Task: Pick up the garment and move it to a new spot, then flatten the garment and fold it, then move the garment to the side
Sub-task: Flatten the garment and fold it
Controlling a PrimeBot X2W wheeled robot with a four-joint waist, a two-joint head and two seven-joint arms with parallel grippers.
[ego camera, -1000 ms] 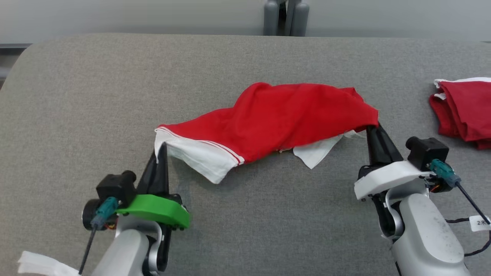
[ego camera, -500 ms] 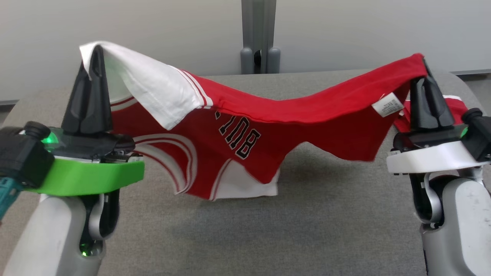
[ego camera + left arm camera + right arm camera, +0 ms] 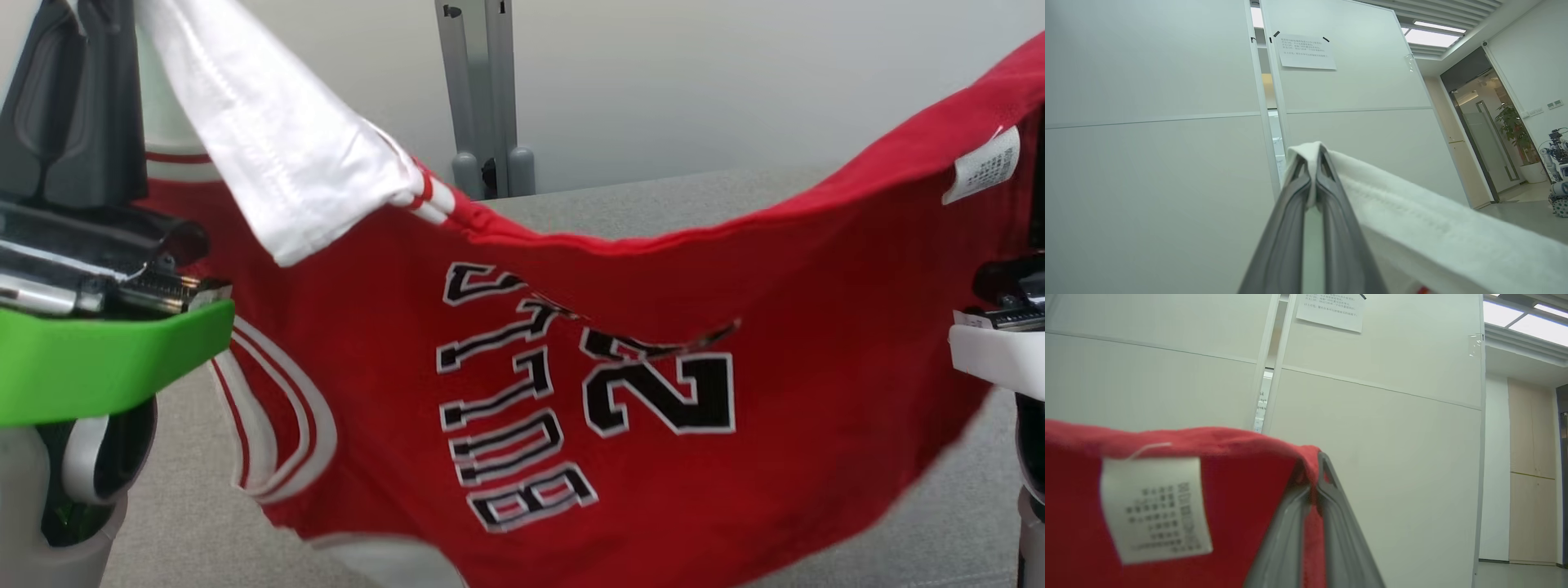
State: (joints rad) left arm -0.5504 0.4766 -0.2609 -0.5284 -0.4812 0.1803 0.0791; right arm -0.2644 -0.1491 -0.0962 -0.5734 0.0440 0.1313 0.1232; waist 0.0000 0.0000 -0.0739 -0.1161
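We were on the first step, carrying the red sleeveless jersey with white trim and black lettering (image 3: 571, 367) to a new spot. Our left fingers (image 3: 1339, 245) were clamped on a white edge, and our right fingers (image 3: 1341, 539) on the red hem beside a white care label (image 3: 1155, 506). The jersey hung between them above the grey fabric worktop (image 3: 653, 200), sagging in the middle, with its print turned sideways. Next, we judged, it needed lowering and spreading flat with both corners taut.
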